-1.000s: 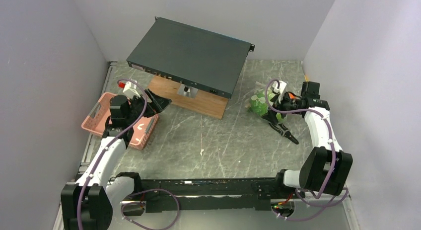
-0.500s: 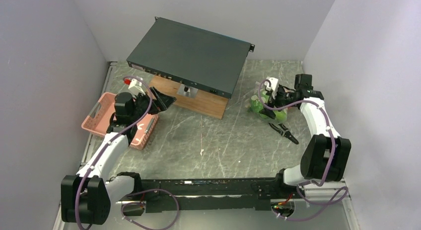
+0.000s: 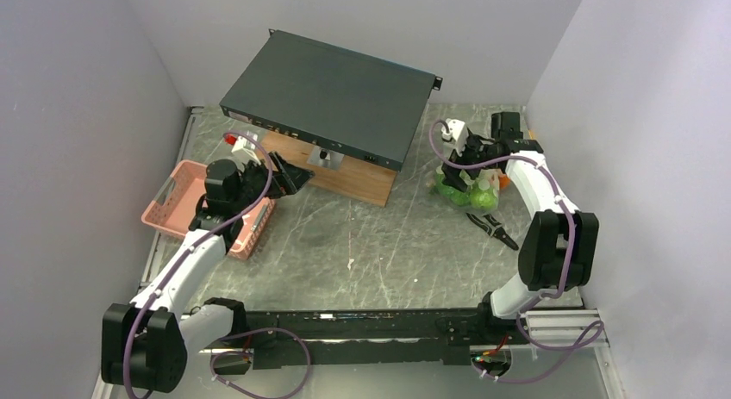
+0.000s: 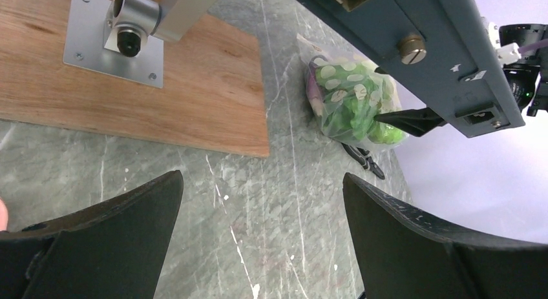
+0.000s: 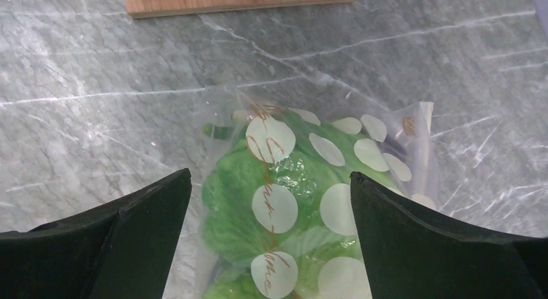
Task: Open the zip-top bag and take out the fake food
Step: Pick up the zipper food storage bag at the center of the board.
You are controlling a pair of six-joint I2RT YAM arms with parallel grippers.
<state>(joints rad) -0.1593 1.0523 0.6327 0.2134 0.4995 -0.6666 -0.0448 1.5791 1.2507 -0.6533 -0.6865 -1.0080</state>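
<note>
Right gripper (image 5: 270, 183), jaws wide and gripping nothing, is moving in from beside the bag (image 3: 465, 190) to straddle it at the table's 2 o'clock, food (image 5: 232, 202) still inside, while left gripper (image 4: 262, 179), also open and empty, is swinging toward it; the opening is not yet begun.

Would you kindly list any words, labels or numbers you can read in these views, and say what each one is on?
No text reads clearly.
On the zip-top bag: gold cursive script across its pale dots, too loopy and creased to read.
On the dark metal case: a small white sticker beside a port, too small to read.
</note>
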